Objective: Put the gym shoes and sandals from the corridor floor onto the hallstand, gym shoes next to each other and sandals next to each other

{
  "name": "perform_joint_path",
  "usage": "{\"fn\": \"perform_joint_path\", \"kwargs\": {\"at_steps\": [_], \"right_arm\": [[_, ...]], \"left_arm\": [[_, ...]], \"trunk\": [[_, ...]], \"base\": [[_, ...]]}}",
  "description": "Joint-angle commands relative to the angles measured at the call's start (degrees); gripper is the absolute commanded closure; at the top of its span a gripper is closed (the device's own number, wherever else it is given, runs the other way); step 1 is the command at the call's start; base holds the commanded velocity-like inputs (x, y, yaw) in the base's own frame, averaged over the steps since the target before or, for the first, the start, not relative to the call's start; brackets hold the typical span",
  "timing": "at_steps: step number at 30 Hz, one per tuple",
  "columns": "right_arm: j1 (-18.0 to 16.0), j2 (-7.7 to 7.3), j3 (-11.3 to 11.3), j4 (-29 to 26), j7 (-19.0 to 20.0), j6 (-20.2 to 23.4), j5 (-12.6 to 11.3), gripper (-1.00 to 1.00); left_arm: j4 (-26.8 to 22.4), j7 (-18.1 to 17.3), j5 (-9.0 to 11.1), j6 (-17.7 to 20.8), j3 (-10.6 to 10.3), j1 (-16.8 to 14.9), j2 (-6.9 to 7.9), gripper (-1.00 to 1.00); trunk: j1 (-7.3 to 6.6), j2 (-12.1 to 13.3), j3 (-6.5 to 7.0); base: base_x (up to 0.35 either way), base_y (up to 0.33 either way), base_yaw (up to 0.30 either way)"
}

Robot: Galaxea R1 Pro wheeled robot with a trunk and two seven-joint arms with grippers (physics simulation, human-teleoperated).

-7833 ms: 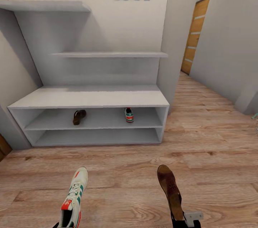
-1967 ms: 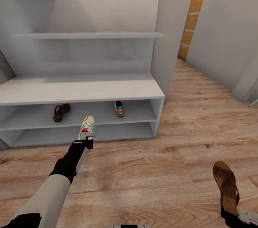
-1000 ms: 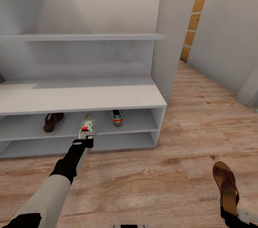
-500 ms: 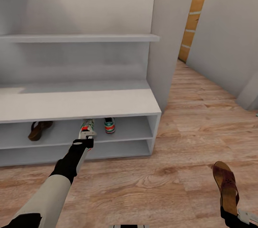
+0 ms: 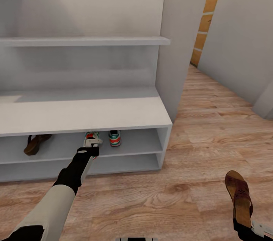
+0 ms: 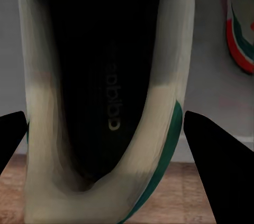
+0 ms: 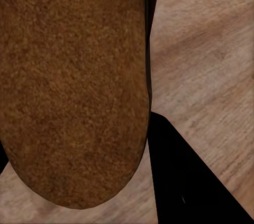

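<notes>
The hallstand stood wide and pale grey against the wall, its bench top over two low open shelves, and it sat closer and lower in the head view than a couple of seconds earlier, so the robot had rolled in toward it. The corridor floor stretched off to the right toward an orange door.

The left arm reached forward to the upper open shelf. Over the last two seconds the gym shoe it carried had stayed with its toe under the bench top, just beside the gym shoe already on that shelf. The left gripper was clamped on the carried shoe's heel; in the left wrist view the shoe's dark insole sat between the two black fingers, with the shelved shoe's red-and-green sole near it. I judged the sneaker nearly placed, with only the release left.

One sandal lay at the far left of the same shelf, well apart from the sneakers. The other sandal was gripped by the right gripper, closed on its heel end and held low over the floor, unmoved in the last two seconds; it would need to go beside its mate
</notes>
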Motion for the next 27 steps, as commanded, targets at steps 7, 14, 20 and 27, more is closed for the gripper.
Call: {"fn": "perform_joint_path", "kwargs": {"at_steps": [7, 14, 20, 27], "right_arm": [[0.0, -0.02, 0.1, 0.0, -0.1, -0.1, -0.7, 1.0], [0.0, -0.02, 0.1, 0.0, -0.1, -0.1, -0.7, 1.0], [-0.1, 0.0, 0.1, 0.0, -0.1, -0.1, -0.7, 1.0], [0.0, -0.02, 0.0, 0.0, -0.2, -0.1, -0.7, 1.0]], "left_arm": [[-0.1, -0.4, -0.5, 0.3, 0.2, 0.0, -0.07, 1.0], [-0.1, -0.3, -0.5, 0.3, 0.2, 0.0, -0.07, 1.0], [-0.1, -0.3, -0.5, 0.3, 0.2, 0.0, -0.07, 1.0], [-0.1, -0.3, -0.5, 0.3, 0.2, 0.0, -0.07, 1.0]], "trunk": [[-0.01, 0.0, -0.05], [0.07, -0.1, -0.8], [0.07, -0.1, -1.04], [0.07, -0.1, -1.06]], "base": [[0.009, 0.0, 0.0], [0.0, 0.0, 0.0], [0.0, 0.0, 0.0], [0.084, 0.0, 0.0]]}}
